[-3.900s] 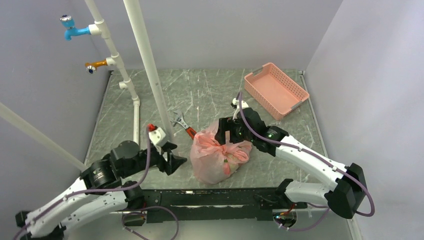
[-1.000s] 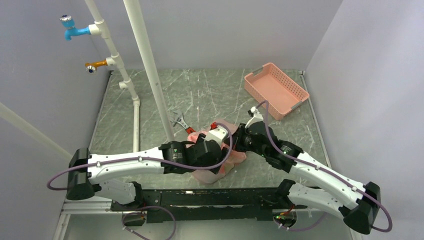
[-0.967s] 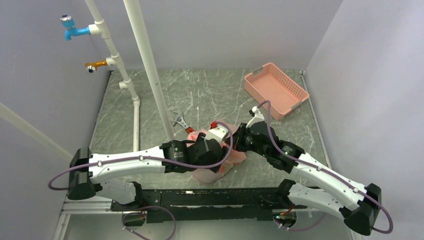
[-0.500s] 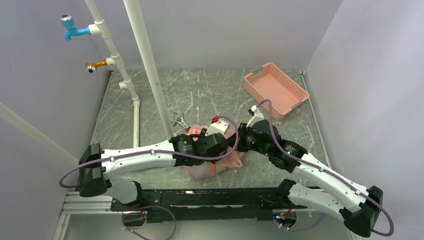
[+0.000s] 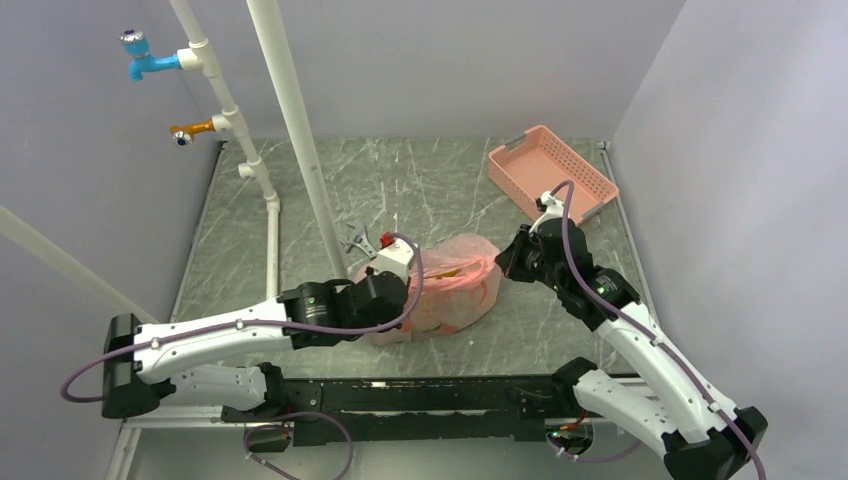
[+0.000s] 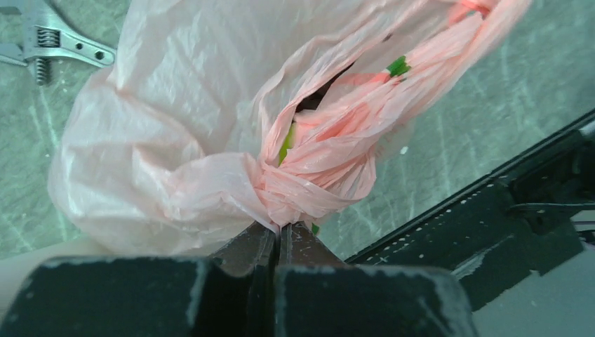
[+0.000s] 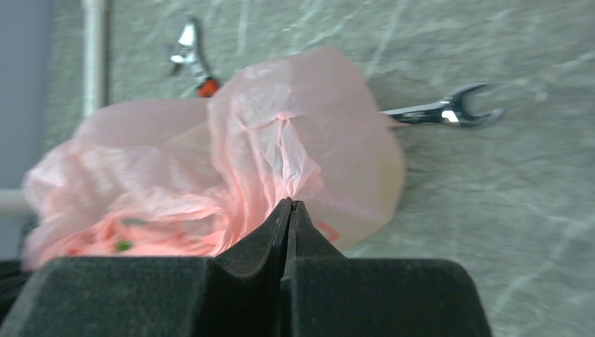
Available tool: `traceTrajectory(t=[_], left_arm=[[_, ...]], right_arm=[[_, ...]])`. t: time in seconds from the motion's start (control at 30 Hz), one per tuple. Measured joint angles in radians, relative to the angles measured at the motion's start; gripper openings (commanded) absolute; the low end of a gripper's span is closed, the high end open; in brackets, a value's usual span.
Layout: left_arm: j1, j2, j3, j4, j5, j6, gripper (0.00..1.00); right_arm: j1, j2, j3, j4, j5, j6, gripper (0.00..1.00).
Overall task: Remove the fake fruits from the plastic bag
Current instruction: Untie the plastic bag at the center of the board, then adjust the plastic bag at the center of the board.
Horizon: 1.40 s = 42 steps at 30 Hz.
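Two grips: both arms have the plastic bag (image 5: 440, 290) between them, one at each end.
Left gripper (image 6: 281, 232): fingers pressed together on the twisted knot of the handles at the bag's near-left end; the film bunches right at the tips.
Bag position: it lies on its side on the bench (image 5: 420, 170), about mid-width, stretched between the two arms. An adjustable wrench (image 6: 49, 43) lies just beyond it.
Fake fruits (image 6: 287, 142): inside the bag. Only slivers of green and yellow show through a gap beside the knot, and which fruit they belong to cannot be told.
Handling: the film looks thin, soft and slippery, likely to tear or slide out of a narrow pinch. The fruits are probably light and hard, and apt to roll once freed.
Where to hold: best on bunched plastic, either the knot or a gathered fold, rather than a single layer.
Right gripper (image 7: 289, 205): fingers closed on a raised fold of the bag's wall at its far-right end, drawn into a peak.
Next move: likely the knot must be loosened or the mouth widened; opposing pulls risk tightening it.
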Motion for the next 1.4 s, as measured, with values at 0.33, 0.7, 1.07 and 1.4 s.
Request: traceTrajectory(t=[0.33, 0.7, 1.07, 1.4], left_arm=[[0.0, -0.079, -0.095, 0.119, 0.09, -0.011, 0.0], [0.001, -0.074, -0.095, 0.174, 0.133, -0.02, 0.0], [0.001, -0.09, -0.105, 0.177, 0.145, -0.023, 0.0], [0.001, -0.132, -0.136, 0.175, 0.188, -0.005, 0.5]], right_arm=[[-0.027, -0.011, 0.058, -0.092, -0.112, -0.144, 0.55], [-0.023, -0.249, -0.103, -0.037, -0.311, 0.013, 0.71], [-0.021, -0.198, -0.248, 0.047, -0.368, 0.124, 0.61], [-0.021, -0.089, -0.266, 0.146, -0.397, 0.14, 0.0]])
